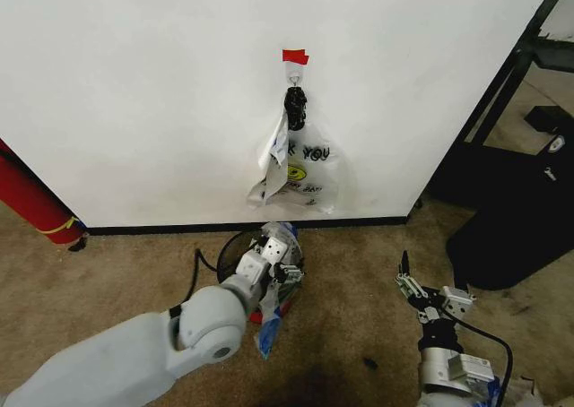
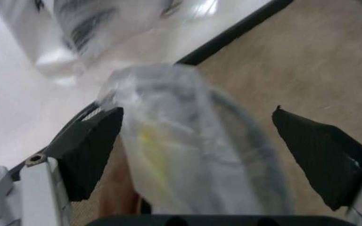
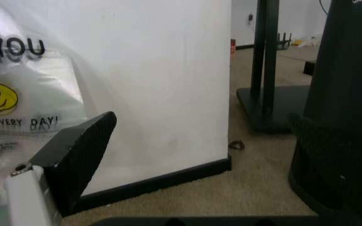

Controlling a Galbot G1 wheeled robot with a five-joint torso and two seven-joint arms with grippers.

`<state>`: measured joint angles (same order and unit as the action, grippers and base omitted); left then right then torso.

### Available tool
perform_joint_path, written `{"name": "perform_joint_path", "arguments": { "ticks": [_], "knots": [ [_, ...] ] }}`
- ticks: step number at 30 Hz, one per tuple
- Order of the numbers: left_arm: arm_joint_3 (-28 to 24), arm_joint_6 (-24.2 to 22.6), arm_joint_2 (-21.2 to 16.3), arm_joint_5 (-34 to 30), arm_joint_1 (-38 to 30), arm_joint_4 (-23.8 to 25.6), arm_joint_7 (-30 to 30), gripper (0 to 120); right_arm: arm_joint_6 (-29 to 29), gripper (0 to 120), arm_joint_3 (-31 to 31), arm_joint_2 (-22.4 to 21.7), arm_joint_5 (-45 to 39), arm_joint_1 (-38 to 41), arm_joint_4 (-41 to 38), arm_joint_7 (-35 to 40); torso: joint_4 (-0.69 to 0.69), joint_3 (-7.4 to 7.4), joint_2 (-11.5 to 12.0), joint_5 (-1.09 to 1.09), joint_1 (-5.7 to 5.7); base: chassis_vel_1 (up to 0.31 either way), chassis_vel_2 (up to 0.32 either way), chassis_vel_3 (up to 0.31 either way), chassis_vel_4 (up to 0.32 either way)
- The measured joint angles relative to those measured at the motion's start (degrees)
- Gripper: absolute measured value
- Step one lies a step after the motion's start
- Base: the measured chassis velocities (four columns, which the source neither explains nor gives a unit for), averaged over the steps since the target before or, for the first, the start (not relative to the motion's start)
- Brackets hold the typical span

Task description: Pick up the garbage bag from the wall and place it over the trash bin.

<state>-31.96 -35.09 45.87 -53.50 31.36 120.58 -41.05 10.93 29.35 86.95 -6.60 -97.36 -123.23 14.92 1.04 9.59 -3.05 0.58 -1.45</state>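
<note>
The garbage bag (image 1: 269, 331), crinkly clear plastic with blue patches, is bunched over the trash bin (image 1: 230, 250), a black wire-mesh basket with a red base standing against the wall (image 1: 134, 93). One end of the bag hangs down the bin's front. My left gripper (image 1: 280, 262) is right over the bin's rim. In the left wrist view, the left gripper (image 2: 197, 113) is open, its fingers (image 2: 86, 155) spread wide with the garbage bag (image 2: 181, 165) standing between them. My right gripper (image 1: 414, 286) waits open low on the right, above the carpet.
A similar "THANK YOU" smiley bag (image 1: 300, 169) hangs from a hook under red tape (image 1: 294, 56) on the wall. A big black rounded object (image 1: 516, 219) and a black stand sit at the right. A red cylinder (image 1: 31, 201) leans at the left.
</note>
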Motion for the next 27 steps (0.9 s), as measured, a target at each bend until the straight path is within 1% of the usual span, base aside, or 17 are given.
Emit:
{"name": "perform_joint_path", "arguments": {
  "ticks": [5, 10, 11, 16, 17, 22, 23, 24, 26, 27],
  "knots": [
    [-1.45, -0.46, 0.77, -0.13, -0.44, -1.95, -1.07, 88, 0.0, 100, 0.0, -0.04, 0.03, 0.8, 0.58, 0.0, -0.01, 0.0, 0.0, -0.01, 0.0, 0.0, 0.0, 0.0, 0.0],
    [-2.66, -0.3, 1.75, 1.57, -0.28, -3.23, -1.11, 77, -0.03, 100, 0.17, -0.18, 0.03, 1.16, 1.02, -0.03, -0.01, 0.0, 0.0, 0.0, 0.0, 0.0, 0.0, 0.0, 0.0],
    [-2.66, -0.3, 1.75, 1.57, -0.28, -3.23, -1.11, 77, -0.03, 100, 0.17, -0.18, 0.03, 1.16, 1.02, -0.03, -0.01, 0.0, 0.0, 0.0, 0.0, 0.0, 0.0, 0.0, 0.0],
    [-3.1, 0.53, 1.94, 3.95, 0.18, -3.95, -0.65, 55, -0.03, 100, 0.11, -0.08, 0.07, 1.08, 1.38, -0.12, -0.01, 0.0, 0.0, 0.0, 0.01, 0.0, 0.0, 0.0, 0.0],
    [-3.1, 0.53, 1.94, 3.95, 0.18, -3.95, -0.65, 55, -0.03, 100, 0.11, -0.08, 0.07, 1.08, 1.38, -0.12, -0.01, 0.0, 0.0, 0.0, 0.01, 0.0, 0.0, 0.0, 0.0],
    [-2.92, 1.25, 1.66, 5.22, 0.72, -4.48, 0.11, 34, -0.11, 100, 0.05, -0.11, 0.07, 1.71, 1.56, -0.2, -0.01, -0.01, 0.0, 0.0, 0.01, 0.0, 0.0, 0.0, 0.0],
    [-2.89, 1.3, 1.64, 5.28, 0.8, -4.55, 0.19, 33, -0.15, 100, 0.02, -0.12, 0.07, 1.83, 1.59, -0.2, -0.01, -0.01, 0.0, 0.0, 0.01, 0.0, 0.0, 0.0, 0.0],
    [-2.85, 1.42, 1.65, 5.4, 1.01, -4.7, 0.3, 26, -0.23, 100, -0.05, -0.09, 0.08, 2.03, 1.65, -0.2, -0.01, -0.01, 0.0, 0.0, 0.01, 0.0, 0.0, 0.0, 0.0],
    [-2.73, 1.57, 1.69, 5.57, 1.18, -4.75, 0.38, 25, -0.3, 100, -0.15, -0.05, 0.12, 2.11, 1.65, -0.21, -0.01, -0.01, 0.0, 0.0, 0.01, 0.0, 0.0, 0.0, 0.0],
    [-2.52, 1.7, 1.69, 5.73, 1.39, -4.78, 0.48, 18, -0.33, 100, -0.24, 0.01, 0.25, 2.1, 1.65, -0.23, -0.01, -0.01, 0.0, 0.0, 0.01, 0.0, 0.0, 0.0, 0.0]
  ]
}}
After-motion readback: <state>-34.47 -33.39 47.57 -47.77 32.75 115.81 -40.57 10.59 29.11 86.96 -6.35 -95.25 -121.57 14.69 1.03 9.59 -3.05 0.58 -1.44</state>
